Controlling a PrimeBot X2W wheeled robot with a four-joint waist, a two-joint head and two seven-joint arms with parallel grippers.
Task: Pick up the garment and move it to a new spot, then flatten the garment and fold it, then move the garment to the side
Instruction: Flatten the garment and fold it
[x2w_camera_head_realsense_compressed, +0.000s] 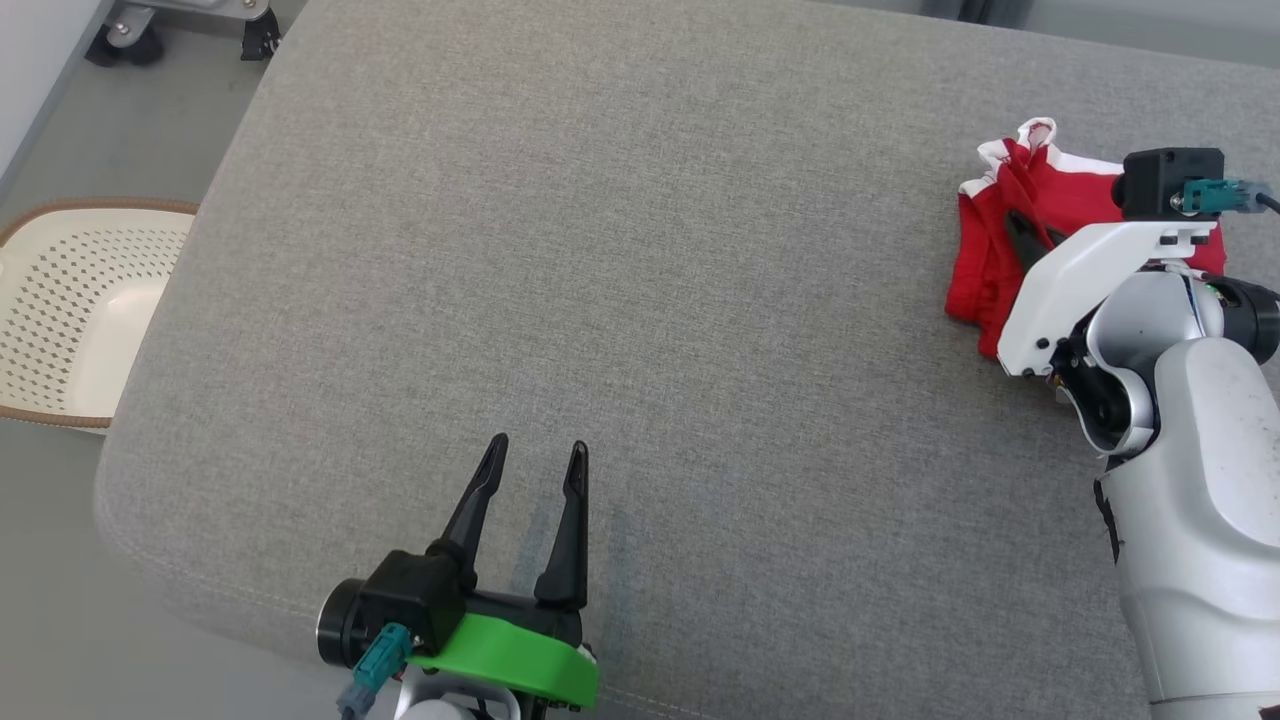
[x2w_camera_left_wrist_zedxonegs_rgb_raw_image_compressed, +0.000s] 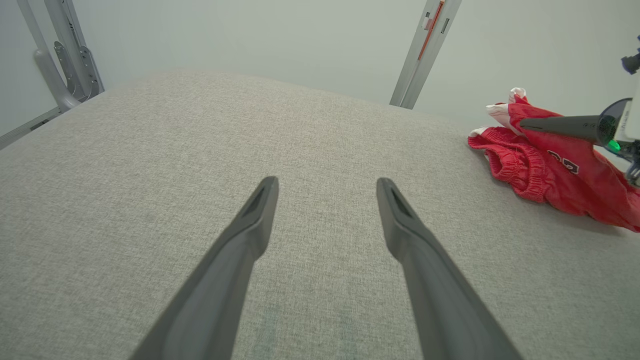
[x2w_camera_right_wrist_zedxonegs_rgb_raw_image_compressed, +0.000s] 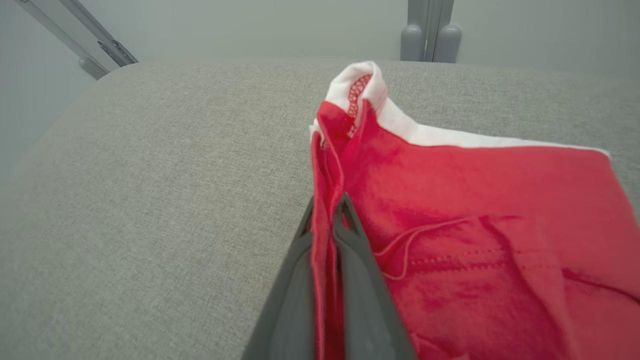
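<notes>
- Garment (x2w_camera_right_wrist_zedxonegs_rgb_raw_image_compressed: 475, 225) — red with a white edge — comes closest in the right wrist view. There a thin fold of it is pinched between the two fingers of the right gripper (x2w_camera_right_wrist_zedxonegs_rgb_raw_image_compressed: 327, 202), which are clamped tight on the cloth.
- Nearest the robot in the head view, the left gripper (x2w_camera_head_realsense_compressed: 538, 445) hovers over the front edge of the grey cushioned surface (x2w_camera_head_realsense_compressed: 640, 250). Its fingers are spread wide and hold nothing; the left wrist view shows plain grey weave in the gap between them.
- Farther off, the garment sits bunched at the right side of the surface, well apart from the left gripper. In the head view the right arm's white wrist housing (x2w_camera_head_realsense_compressed: 1080, 280) covers part of it, and one dark finger shows against the red.
- The left wrist view adds a gathered elastic band and a dark printed mark on the cloth, with the right gripper's finger lying level across the top of the heap.
- The right wrist view adds red stitching inside the upturned white hem.
- Farthest out, a white perforated basket (x2w_camera_head_realsense_compressed: 70, 310) stands on the floor left of the surface, and a wheeled base (x2w_camera_head_realsense_compressed: 130, 30) sits at the head view's upper left corner.
</notes>
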